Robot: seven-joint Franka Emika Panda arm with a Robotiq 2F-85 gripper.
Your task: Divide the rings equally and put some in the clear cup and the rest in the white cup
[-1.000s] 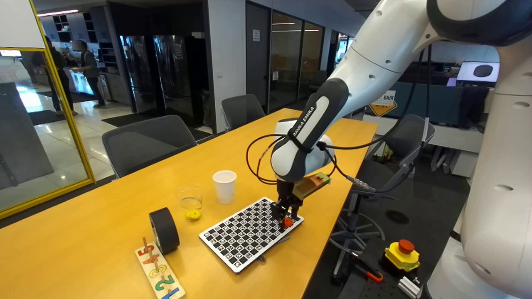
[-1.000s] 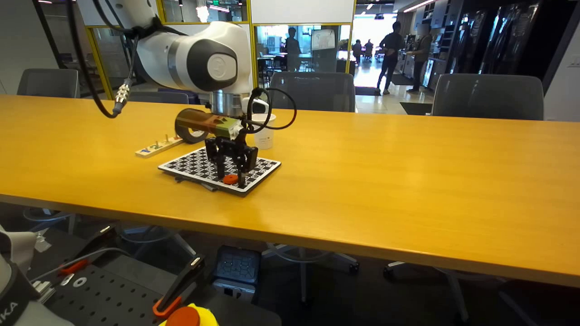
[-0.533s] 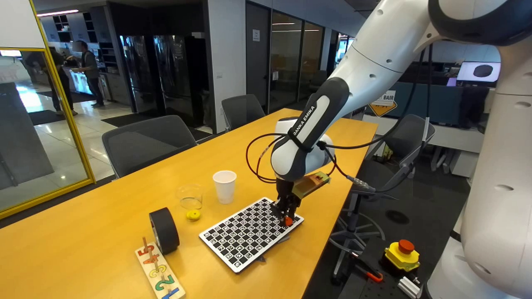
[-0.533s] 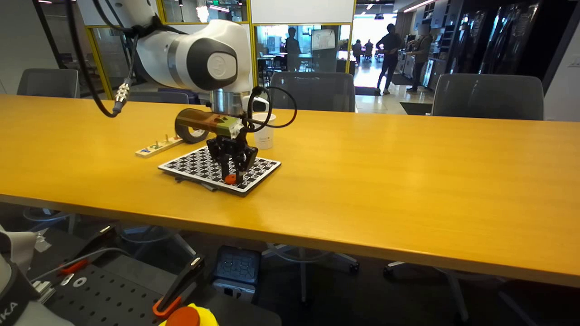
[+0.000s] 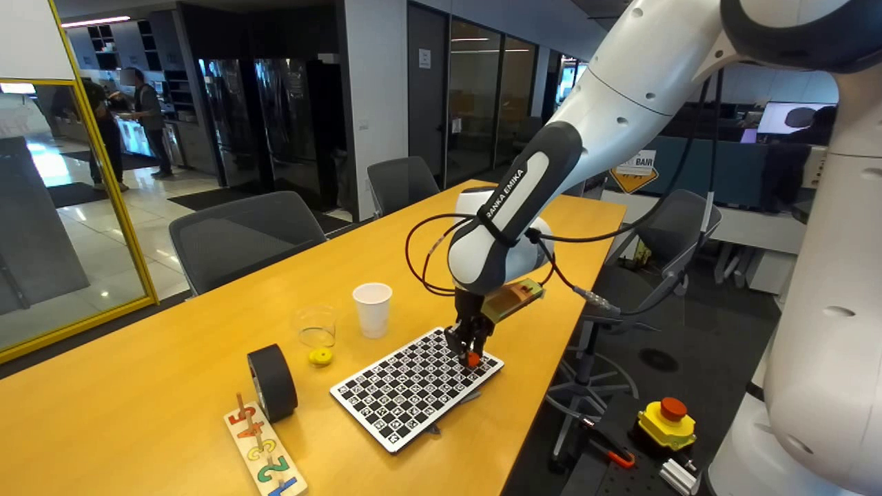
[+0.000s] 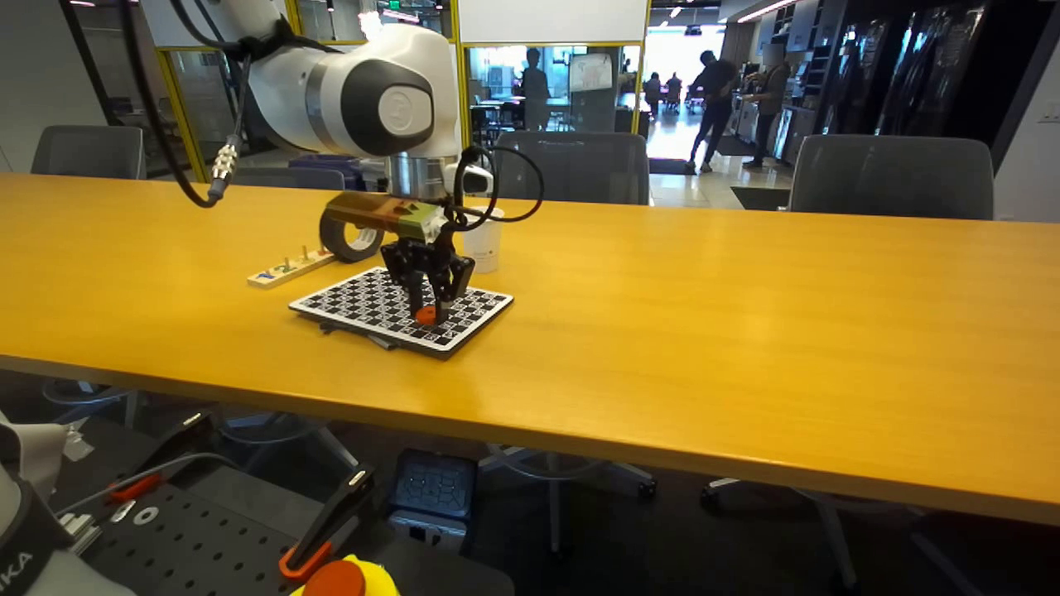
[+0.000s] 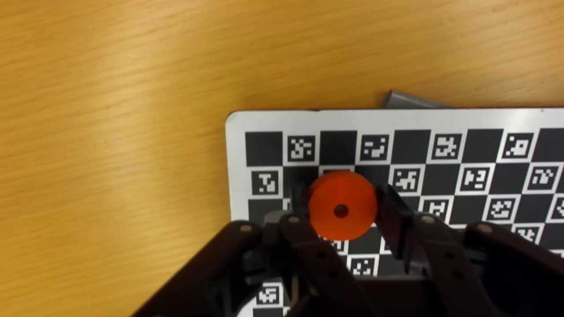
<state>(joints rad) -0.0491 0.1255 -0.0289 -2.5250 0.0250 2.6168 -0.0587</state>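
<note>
One red-orange ring (image 7: 343, 191) is clamped in the claw (image 6: 428, 313), over the checkered board (image 5: 413, 389). In an exterior view, a cable loop (image 6: 542, 182) partly hides the white cup (image 6: 487, 251). The clear cup (image 5: 316, 326) appears as a faint outline, a yellow disc (image 5: 320, 356) near its base. A black roll (image 5: 278, 382) stands just beside the peg board (image 5: 265, 448), cropped in an exterior view.

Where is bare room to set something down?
Bare: table right of the white cup and checkered board in an exterior view. Crowded: around the clear cup, yellow ring and black roll; the gripper holds a red ring over the board.
</note>
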